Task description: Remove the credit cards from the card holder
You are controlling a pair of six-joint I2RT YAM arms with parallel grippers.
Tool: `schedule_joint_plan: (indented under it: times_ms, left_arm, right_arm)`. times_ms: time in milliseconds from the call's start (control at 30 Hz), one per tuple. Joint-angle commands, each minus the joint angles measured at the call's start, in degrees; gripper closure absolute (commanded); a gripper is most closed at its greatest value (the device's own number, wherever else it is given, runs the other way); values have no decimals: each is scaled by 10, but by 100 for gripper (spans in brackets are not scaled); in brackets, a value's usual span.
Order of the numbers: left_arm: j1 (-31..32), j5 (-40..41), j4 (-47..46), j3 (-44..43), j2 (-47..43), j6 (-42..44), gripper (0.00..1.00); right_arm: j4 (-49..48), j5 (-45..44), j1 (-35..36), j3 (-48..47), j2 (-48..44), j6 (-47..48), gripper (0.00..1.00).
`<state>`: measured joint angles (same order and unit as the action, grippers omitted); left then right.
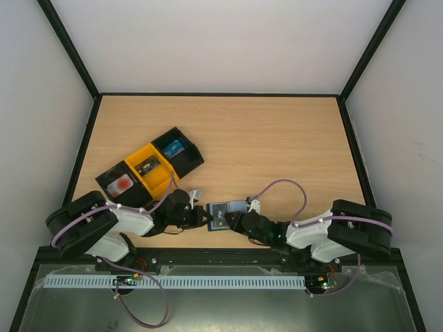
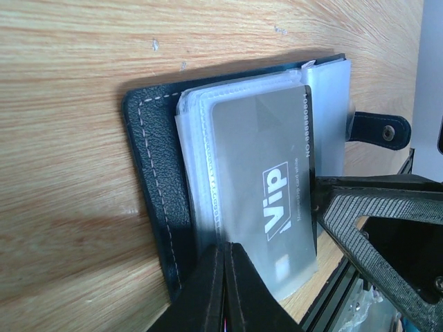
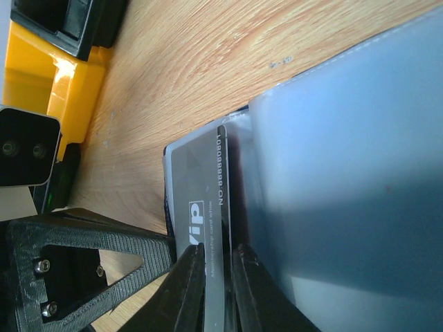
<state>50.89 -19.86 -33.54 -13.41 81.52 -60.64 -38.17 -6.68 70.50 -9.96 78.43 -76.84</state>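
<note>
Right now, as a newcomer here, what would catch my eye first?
A grey VIP card lies in the open wallet at the table's near edge, right fingers closing on it, left fingers clamping the wallet. Left of centre sits a black and yellow row of trays holding cards.

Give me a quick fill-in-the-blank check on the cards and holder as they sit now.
The grey card in the card holder bears the word ____.
The middle tray of the three is ____.
The blue card lies in a ____ end tray.
The grey card sits between the fingers of the ____ gripper.
Missing words: VIP; yellow; black; right.
</note>
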Motion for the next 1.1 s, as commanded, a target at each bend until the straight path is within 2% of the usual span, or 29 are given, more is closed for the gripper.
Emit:
schedule_joint_plan:
  times_ms: [0, 133, 733, 1067]
  left_arm:
    - [4, 24, 31, 16, 12, 10, 97]
    - [4, 22, 31, 15, 17, 10, 97]
    - [4, 38, 56, 15, 8, 16, 97]
    - [4, 34, 56, 13, 9, 14, 97]
  right_arm:
    - [-28, -24, -2, 6, -11, 0, 89]
    - [-32, -24, -2, 8, -8, 2, 98]
    - [-31, -41, -2, 56, -63, 12, 98]
    - [-57, -23, -2, 47, -34, 7, 96]
